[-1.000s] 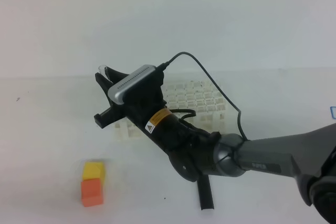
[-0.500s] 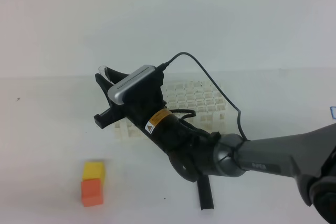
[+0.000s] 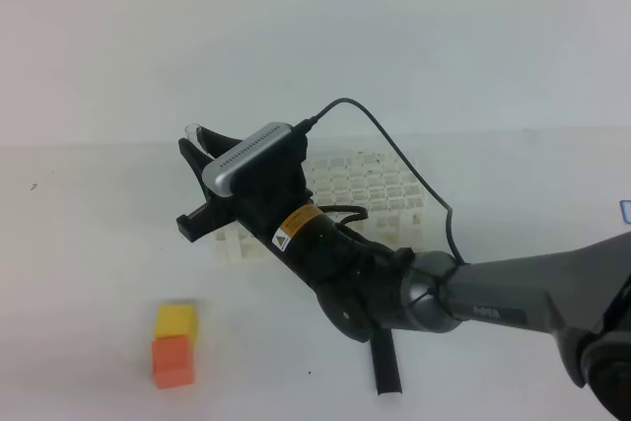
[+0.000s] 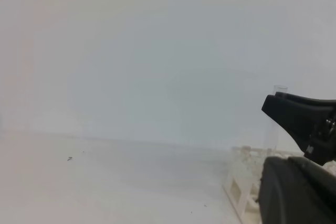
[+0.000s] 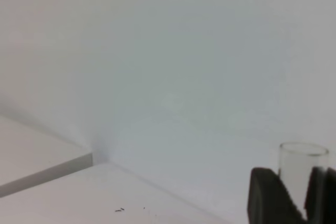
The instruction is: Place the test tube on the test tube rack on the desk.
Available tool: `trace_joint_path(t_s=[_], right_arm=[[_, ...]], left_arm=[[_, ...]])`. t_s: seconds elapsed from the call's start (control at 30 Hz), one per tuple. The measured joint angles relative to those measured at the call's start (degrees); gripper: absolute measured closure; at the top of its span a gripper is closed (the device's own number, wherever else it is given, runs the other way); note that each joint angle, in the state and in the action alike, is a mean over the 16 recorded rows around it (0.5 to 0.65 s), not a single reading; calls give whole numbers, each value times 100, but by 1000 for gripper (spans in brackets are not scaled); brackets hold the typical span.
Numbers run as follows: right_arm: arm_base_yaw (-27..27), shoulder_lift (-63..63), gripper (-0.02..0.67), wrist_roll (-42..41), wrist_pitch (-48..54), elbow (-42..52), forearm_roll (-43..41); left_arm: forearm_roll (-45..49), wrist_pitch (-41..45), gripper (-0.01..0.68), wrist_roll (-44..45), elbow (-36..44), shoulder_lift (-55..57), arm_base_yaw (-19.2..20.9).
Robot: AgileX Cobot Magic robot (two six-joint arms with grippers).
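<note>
While its jaws flank the test tube (image 5: 302, 169), the right gripper (image 3: 193, 179) stands parted.

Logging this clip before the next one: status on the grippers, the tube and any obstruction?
Right gripper over the test tube rack, fingers either side of the upright test tube; grip unclear. Left gripper unseen, shut. Nothing blocking.

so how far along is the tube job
Done: the test tube is off the desk, upright over the left end of the rack. In hand: it stands between the right gripper fingers, jaws part open. Whether it sits in a hole is hidden. Left: finish letting go and pull away.
</note>
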Motion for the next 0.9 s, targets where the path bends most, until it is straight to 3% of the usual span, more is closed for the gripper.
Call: trace_joint_path(t_s=[0.67,0.9], right_arm=[[0,0,337,0,11,0,1],[0,-100,351,-6,390,0,-79]], left_arm=[[0,0,674,4,0,3,0],[1,0,674,17,11,-4,0]])
